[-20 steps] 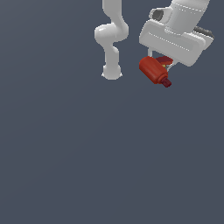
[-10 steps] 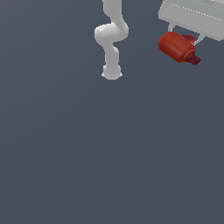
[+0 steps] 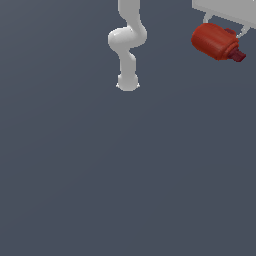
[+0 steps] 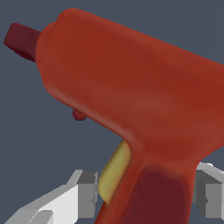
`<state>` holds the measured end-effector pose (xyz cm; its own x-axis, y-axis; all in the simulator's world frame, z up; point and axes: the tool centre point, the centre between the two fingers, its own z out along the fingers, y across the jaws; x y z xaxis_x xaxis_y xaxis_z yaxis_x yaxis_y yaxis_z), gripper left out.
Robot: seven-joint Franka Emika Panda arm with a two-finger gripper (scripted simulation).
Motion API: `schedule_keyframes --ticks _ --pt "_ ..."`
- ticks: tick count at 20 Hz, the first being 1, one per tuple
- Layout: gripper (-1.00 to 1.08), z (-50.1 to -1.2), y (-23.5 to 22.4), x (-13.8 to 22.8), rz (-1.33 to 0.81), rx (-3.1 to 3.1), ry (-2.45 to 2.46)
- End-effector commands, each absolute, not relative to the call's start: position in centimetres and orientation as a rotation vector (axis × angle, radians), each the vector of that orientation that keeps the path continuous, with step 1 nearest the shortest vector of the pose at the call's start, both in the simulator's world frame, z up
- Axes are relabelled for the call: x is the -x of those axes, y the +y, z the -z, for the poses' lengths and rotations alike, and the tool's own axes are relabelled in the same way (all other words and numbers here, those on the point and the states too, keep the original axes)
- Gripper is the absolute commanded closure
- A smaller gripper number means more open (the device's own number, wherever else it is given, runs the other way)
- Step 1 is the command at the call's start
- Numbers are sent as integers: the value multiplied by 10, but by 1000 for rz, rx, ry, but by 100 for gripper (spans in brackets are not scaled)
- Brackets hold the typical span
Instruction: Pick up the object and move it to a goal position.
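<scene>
Red drill-shaped object [image 3: 214, 41], chunky and rounded, hangs aloft at the exterior view's upper right, its long axis pointing the dark red nozzle tip [image 3: 238, 55] rightward, while my white gripper [image 4: 144, 192] clamps its handle from both sides.

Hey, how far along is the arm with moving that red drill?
Pickup looks done: the red drill sits clamped at its handle in the gripper, well clear of the floor. The carry is in hand. Left: reaching the goal, which no view shows.
</scene>
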<state>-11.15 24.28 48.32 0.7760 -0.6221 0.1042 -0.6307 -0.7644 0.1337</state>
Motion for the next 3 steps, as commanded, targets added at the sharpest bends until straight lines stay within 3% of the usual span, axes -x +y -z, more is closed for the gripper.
schedule_keyframes --ticks 1,3 --pt "108 -488 244 111 -84 -2809 -1000" --pt "108 -488 245 111 -84 -2809 -1000"
